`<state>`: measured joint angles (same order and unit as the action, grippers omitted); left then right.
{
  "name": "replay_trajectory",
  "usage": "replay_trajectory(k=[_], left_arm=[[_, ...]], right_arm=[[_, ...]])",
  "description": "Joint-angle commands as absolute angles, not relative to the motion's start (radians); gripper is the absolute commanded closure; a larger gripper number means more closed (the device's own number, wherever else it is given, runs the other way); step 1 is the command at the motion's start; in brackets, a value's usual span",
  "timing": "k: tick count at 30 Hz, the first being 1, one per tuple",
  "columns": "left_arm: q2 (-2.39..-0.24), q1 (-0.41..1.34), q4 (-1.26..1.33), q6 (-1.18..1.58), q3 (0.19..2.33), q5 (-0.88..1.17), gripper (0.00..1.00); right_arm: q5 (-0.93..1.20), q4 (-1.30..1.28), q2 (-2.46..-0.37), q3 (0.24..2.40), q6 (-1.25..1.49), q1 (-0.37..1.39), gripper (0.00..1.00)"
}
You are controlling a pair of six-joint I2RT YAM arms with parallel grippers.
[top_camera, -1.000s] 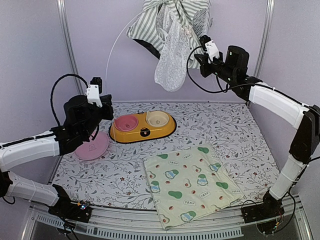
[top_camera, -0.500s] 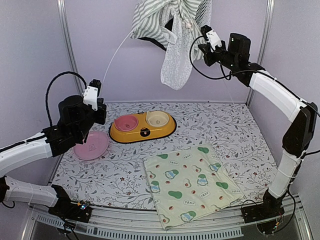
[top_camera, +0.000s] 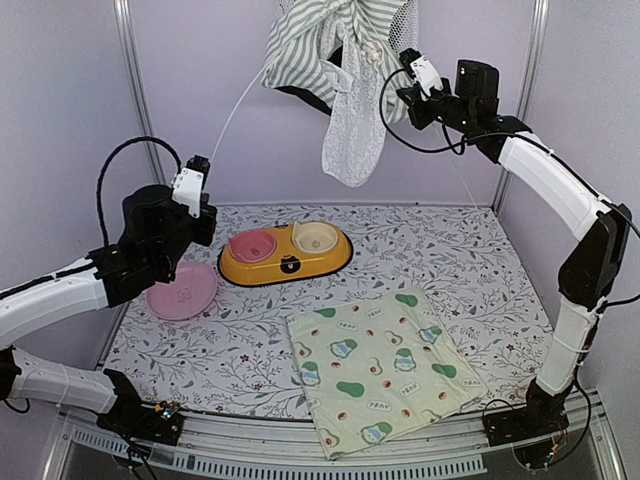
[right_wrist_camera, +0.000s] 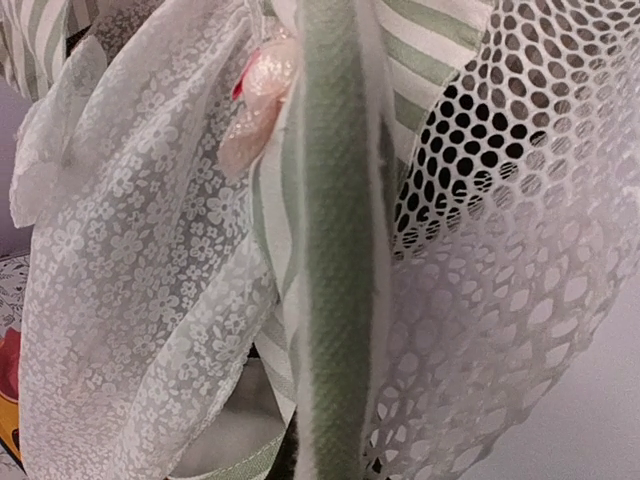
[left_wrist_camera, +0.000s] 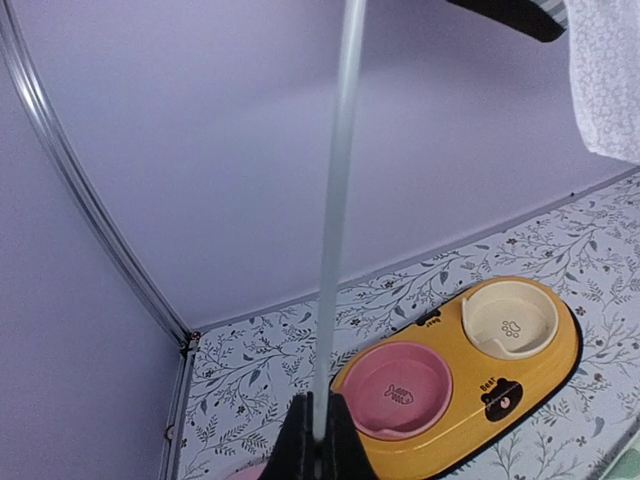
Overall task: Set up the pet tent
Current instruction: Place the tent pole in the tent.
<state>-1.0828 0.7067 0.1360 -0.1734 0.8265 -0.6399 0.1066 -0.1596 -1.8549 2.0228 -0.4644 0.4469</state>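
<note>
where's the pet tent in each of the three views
top external: pet tent hangs bunched at top centre.
left wrist: pet tent only in the top right corner; its white pole runs up the middle.
right wrist: pet tent fills most of the frame, green edge strip down the centre.
shared landmark: the white lace curtain.

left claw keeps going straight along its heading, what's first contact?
Only the white pole it grips runs ahead of the left claw; beyond, likely the purple back wall. Depth unclear.
</note>
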Motion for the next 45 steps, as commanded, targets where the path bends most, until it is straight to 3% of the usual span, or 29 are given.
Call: replay_trajectory(k=[1, 15, 33, 37, 45], left_arm=[[-1.122, 0.719, 0.196, -0.133, 0.865, -0.547, 1.00], [-1.246, 0.680, 0.173, -0.094, 0.897, -0.379, 1.00], [-1.341, 0.643, 0.132, -0.094, 1.034, -0.217, 1.00], [-1.345, 0.612, 0.146, -0.087, 1.043, -0.164, 1.00], [-1.358, 0.595, 0.157, -0.103, 1.065, -0.090, 1.00]], right_arm=[[0.123, -0.205, -1.888, 2.037, -0.449, 0.453, 1.00], [-0.358, 0.082, -1.775, 1.647, -0.375, 0.597, 1.00], [-0.364, 0.186, -1.635, 1.505, -0.357, 0.597, 1.00], [-0.358, 0.187, -1.616, 1.506, -0.366, 0.595, 0.89], [-0.136, -0.010, -1.553, 1.602, -0.209, 0.488, 0.35]])
